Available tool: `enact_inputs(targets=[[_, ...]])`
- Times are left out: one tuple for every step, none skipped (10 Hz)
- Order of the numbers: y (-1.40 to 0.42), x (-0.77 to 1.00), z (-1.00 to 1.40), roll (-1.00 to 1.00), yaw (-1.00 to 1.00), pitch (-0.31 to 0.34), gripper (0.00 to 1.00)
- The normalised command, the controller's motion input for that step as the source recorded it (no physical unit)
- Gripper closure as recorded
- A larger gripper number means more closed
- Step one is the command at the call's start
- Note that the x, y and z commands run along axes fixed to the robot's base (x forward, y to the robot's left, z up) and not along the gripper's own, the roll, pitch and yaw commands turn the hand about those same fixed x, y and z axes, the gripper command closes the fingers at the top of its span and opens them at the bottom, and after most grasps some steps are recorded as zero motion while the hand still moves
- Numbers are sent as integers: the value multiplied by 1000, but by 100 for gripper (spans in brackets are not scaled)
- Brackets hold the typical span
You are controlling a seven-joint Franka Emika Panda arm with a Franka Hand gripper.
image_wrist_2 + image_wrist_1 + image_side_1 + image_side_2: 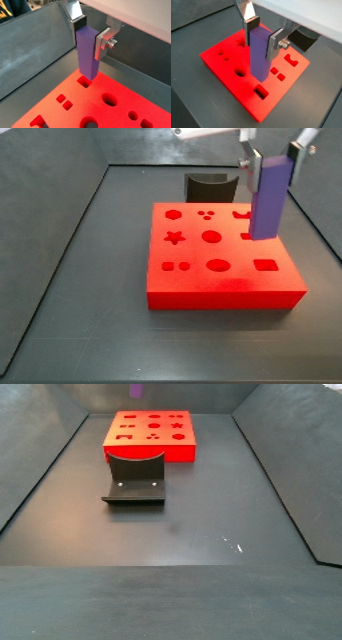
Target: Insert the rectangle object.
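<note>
My gripper (pixel 262 34) is shut on the upper part of the rectangle object (pixel 260 55), a long purple-blue bar that hangs upright. The silver fingers (pixel 104 42) clamp it from two sides, as both wrist views show. The bar (pixel 87 55) hovers over the red board (pixel 127 117), with its lower end well above a rectangular hole (pixel 85 83) and outside it. In a side view the bar (pixel 269 196) stands over the board's (pixel 201 293) right part, near the rectangular hole (pixel 266 264), with the gripper (pixel 270 148) at its top.
The red board (pixel 151 450) has several shaped holes: star, circles, squares, slots. A dark grey curved holder (pixel 210 185) stands behind the board on the dark floor; it also shows in a side view (pixel 135 482). Grey walls enclose the floor (pixel 80 278).
</note>
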Motion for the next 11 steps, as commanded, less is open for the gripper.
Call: enact_inputs(targets=[[-309, 526, -60, 490, 0, 309, 100], [-217, 577, -74, 457, 0, 331, 100], [-157, 651, -189, 373, 43, 337, 100], [40, 729, -663, 113, 86, 211, 100], [100, 526, -714, 6, 97, 0, 100], [157, 451, -706, 0, 143, -1, 100], [31, 111, -403, -30, 0, -69, 100], [126, 77, -126, -151, 60, -124, 100], [74, 243, -146, -173, 114, -171, 100], [17, 126, -169, -99, 100, -129, 100], [0, 0, -60, -54, 43, -90, 100]])
